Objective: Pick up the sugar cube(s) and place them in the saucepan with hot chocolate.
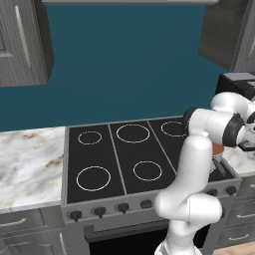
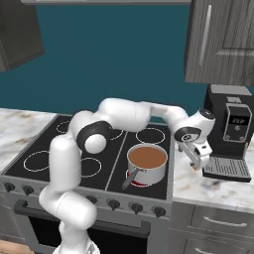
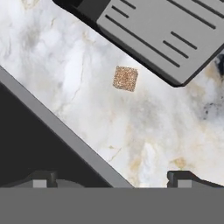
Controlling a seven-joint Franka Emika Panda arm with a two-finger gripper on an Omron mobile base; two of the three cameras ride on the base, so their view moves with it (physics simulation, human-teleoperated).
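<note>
Overhead, the arm [image 2: 134, 113] reaches right, tool [image 2: 199, 159] spread apart above sugar cube [image 3: 125, 78].

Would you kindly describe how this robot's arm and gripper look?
The arm is built of glossy white rounded segments with dark grey rings at the joints. Its gripper is a white hand body with two small dark finger tips. No cables or markings are visible.

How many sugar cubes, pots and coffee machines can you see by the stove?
sugar cube: 1, on the marble counter beside the coffee machine's tray
saucepan: 1, with brown hot chocolate inside, on the stove
coffee machine: 1, black
Total: 3
</note>
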